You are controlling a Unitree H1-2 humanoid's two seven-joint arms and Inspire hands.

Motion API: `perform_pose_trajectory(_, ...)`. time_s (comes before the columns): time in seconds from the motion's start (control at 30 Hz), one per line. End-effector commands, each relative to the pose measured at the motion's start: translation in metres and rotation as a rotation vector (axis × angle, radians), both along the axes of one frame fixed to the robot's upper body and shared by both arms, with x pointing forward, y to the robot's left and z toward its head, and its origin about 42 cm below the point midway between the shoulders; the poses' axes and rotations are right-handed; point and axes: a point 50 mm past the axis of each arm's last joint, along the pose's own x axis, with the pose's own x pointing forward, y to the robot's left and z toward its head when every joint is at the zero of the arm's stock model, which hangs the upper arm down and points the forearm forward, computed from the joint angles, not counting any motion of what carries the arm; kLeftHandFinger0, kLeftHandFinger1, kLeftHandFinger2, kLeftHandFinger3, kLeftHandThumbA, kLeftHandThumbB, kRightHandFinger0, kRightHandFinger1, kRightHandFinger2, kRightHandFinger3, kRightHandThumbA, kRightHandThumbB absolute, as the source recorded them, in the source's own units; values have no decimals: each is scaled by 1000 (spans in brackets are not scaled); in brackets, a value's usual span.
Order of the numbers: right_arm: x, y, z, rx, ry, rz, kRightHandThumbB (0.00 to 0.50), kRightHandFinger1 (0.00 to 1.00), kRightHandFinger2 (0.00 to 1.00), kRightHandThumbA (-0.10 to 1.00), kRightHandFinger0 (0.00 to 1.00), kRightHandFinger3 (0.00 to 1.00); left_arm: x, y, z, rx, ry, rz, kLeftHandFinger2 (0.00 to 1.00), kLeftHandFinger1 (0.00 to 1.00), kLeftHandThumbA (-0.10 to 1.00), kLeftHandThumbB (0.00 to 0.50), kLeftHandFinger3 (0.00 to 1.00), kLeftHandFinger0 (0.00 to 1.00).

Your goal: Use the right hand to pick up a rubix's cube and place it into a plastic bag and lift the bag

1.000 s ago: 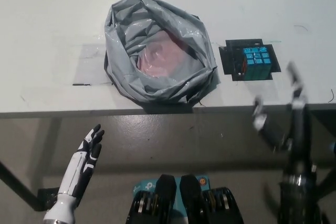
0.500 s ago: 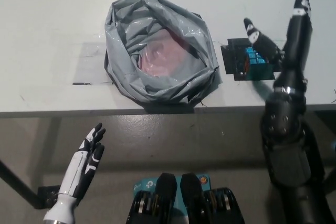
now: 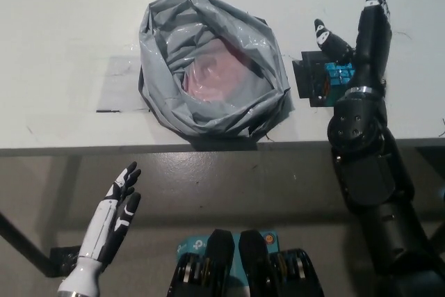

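A grey plastic bag (image 3: 208,71) lies open on the white table (image 3: 69,33), with a pinkish lining showing inside. To its right a Rubik's cube (image 3: 335,78) with a cyan top face sits on a black patch, partly covered by my black right hand (image 3: 358,39). That hand hovers over the cube, open, with its fingers spread and pointing away from me; I cannot tell whether it touches the cube. My white left hand (image 3: 115,213) rests open below the table edge at the lower left.
The table's front edge (image 3: 139,149) runs across the middle of the picture. A faint taped rectangle (image 3: 118,88) lies left of the bag. The dark floor shows below the edge.
My right arm has moved forward from near the table edge to over the cube, then shifted slightly left. The left hand, bag and cube stay put.
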Motion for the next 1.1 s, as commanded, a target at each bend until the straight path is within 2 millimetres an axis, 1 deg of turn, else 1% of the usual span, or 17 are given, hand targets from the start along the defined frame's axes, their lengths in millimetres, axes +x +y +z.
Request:
perform_pose_trajectory(0.0,13,-4,24,43,-14,-17,428,1000,1000,767,1000,1000,4,-2,17,22,-84,-22,1000,1000,1000,98,1000,1000)
perform_pose_trajectory(0.07,13,-6,18,45,15,-9,436,1000,1000,785,1000,1000,3,-2,17,22,-80,-19,1000,1000,1000,97,1000,1000)
perform_pose_trajectory(0.17,13,-9,10,34,62,-17,462,1000,1000,815,1000,1000,3,-1,16,28,-81,-20,1000,1000,1000,86,1000,1000)
perform_pose_trajectory(0.27,12,-14,-2,16,119,-34,474,1000,1000,815,1000,1000,3,-1,16,26,-82,-20,1000,1000,1000,83,1000,1000)
perform_pose_trajectory(0.3,13,-17,-6,14,153,-48,499,1000,1000,840,1000,1000,3,-1,16,27,-81,-19,1000,1000,1000,84,1000,1000)
perform_pose_trajectory(0.37,15,-21,-13,1,203,-74,500,1000,1000,837,1000,1000,3,-1,16,28,-83,-19,1000,1000,1000,82,1000,1000)
perform_pose_trajectory(0.43,16,-24,-19,4,231,-66,500,1000,1000,799,1000,1000,3,-1,16,29,-83,-18,1000,1000,1000,80,1000,1000)
perform_pose_trajectory(0.53,17,-27,-27,9,289,-49,500,1000,1000,778,1000,1000,3,-1,16,32,-83,-20,1000,1000,1000,82,1000,1000)
perform_pose_trajectory(0.63,17,-28,-35,14,336,-29,500,1000,1000,799,1000,1000,3,-1,16,37,-81,-20,1000,1000,1000,83,1000,1000)
perform_pose_trajectory(0.83,16,-26,-48,38,400,17,500,1000,1000,800,1000,1000,2,-2,17,32,-80,-22,1000,1000,1000,87,1000,1000)
perform_pose_trajectory(0.93,16,-25,-50,56,422,40,500,1000,1000,804,1000,1000,3,-2,17,33,-83,-24,1000,1000,1000,86,1000,1000)
perform_pose_trajectory(1.03,17,-21,-50,81,417,57,500,1000,1000,773,1000,1000,3,-2,17,38,-83,-23,1000,1000,1000,80,1000,1000)
perform_pose_trajectory(1.07,16,-19,-48,89,410,65,500,1000,1000,803,1000,1000,3,-2,17,37,-83,-24,1000,1000,1000,79,1000,1000)
